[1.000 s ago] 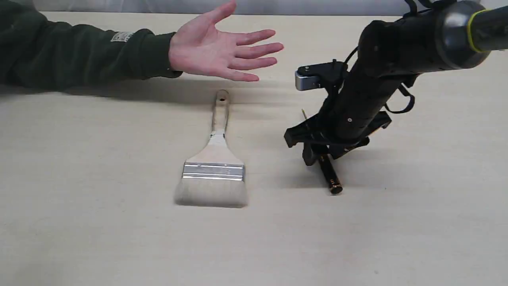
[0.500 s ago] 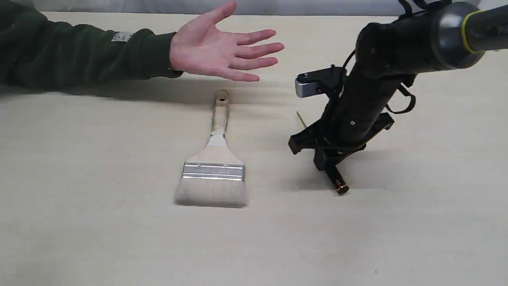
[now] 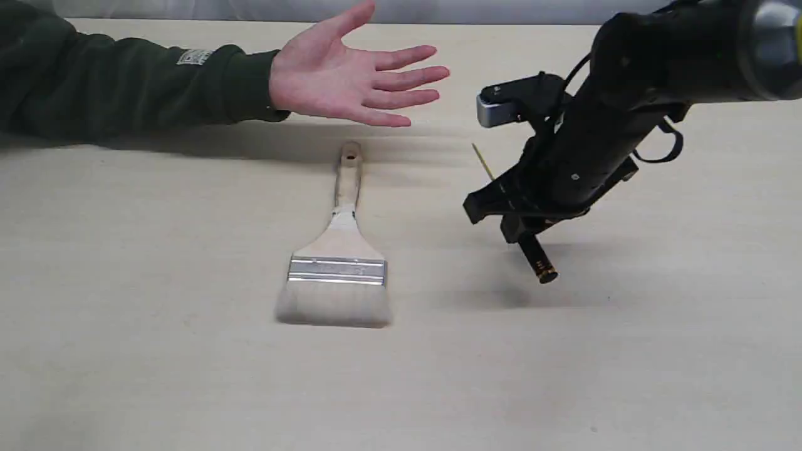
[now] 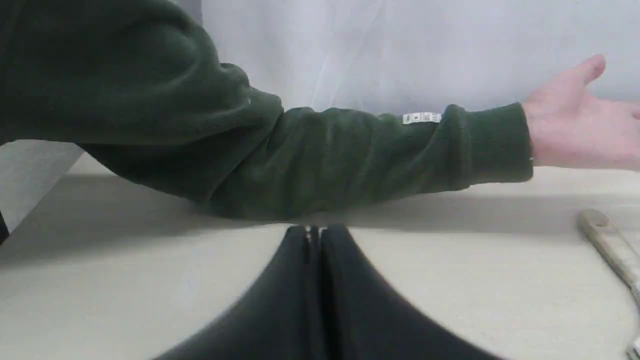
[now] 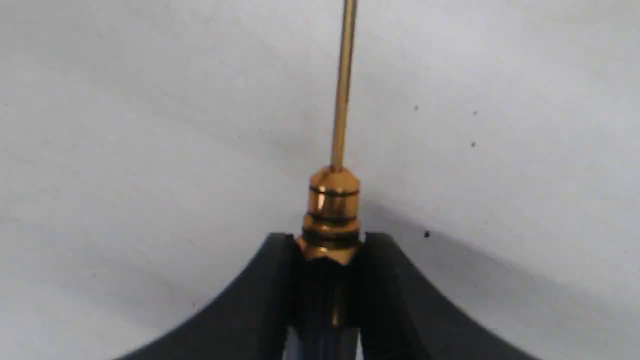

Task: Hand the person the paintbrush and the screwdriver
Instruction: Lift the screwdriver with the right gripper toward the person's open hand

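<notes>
My right gripper (image 3: 515, 220) is shut on the screwdriver (image 3: 537, 260) and holds it tilted above the table. Its black handle end points down toward the front and its thin gold shaft (image 3: 483, 161) sticks up toward the back. In the right wrist view the gold collar of the screwdriver (image 5: 334, 200) sits between my right gripper's (image 5: 327, 240) black fingers. The paintbrush (image 3: 338, 250) lies flat at the table's centre, handle pointing at the person's open hand (image 3: 351, 78), which hovers palm up. My left gripper (image 4: 315, 231) is shut with nothing in it, low in front of the person's green sleeve (image 4: 350, 150).
The beige table (image 3: 156, 351) carries nothing else. The person's dark green sleeve (image 3: 113, 81) lies along the table's back left. In the left wrist view the paintbrush handle (image 4: 607, 245) shows at one edge.
My right gripper closed on the screwdriver and lifted it off the table, moving up and slightly right. The paintbrush and the person's hand stayed put.
</notes>
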`<state>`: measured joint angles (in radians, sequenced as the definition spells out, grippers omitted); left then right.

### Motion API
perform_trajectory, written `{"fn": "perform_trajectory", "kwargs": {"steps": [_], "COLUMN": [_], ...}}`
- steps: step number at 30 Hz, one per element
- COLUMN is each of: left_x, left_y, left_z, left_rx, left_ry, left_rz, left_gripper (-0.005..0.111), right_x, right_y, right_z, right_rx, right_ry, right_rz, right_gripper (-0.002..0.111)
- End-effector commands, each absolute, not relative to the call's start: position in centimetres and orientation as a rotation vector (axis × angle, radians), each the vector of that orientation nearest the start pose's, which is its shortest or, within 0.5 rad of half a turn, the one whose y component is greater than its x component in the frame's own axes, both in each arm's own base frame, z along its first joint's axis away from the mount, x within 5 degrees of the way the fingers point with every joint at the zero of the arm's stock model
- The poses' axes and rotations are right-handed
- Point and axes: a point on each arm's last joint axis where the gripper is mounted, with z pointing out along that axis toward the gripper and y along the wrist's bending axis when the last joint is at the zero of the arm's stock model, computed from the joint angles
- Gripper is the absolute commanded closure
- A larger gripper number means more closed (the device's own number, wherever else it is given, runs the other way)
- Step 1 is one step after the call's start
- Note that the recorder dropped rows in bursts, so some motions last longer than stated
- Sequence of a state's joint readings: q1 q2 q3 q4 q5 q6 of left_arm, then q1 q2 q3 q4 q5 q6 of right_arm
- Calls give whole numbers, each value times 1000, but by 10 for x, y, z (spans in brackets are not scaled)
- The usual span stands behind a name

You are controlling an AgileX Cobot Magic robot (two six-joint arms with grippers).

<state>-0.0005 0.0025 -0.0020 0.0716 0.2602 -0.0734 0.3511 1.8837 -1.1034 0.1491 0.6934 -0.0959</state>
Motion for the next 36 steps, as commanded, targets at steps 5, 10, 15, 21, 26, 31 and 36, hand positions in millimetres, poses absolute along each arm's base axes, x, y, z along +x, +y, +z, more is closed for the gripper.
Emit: {"fn": "perform_trajectory", "kwargs": {"steps": [5, 10, 15, 21, 26, 31, 36], "left_x": [55, 55, 55, 55, 55, 55, 55], "left_y": [1, 1, 1, 1, 1, 1, 1], "left_z": [191, 191, 191, 191, 191, 191, 191], "left_rx": [-14, -14, -14, -14, -14, -15, -15], "left_ry": [1732, 1732, 1732, 1732, 1732, 1733, 1733], "left_rz": [3, 3, 3, 3, 3, 1, 1], "left_gripper": [107, 107, 107, 107, 107, 107, 107], "right_x": [306, 297, 298, 313, 329, 351, 380], "right_y": [120, 117, 117, 126, 151, 175, 191], "right_z": [189, 213, 237, 260, 285, 298, 292], "right_rx": [-486, -449, -420, -426, -475, -502, -509], "right_ry": [2802, 2716, 2592, 2499, 2398, 2335, 2346], "right_rz": [204, 227, 252, 268, 302, 330, 334], "right_gripper": [104, 104, 104, 104, 104, 104, 104]}}
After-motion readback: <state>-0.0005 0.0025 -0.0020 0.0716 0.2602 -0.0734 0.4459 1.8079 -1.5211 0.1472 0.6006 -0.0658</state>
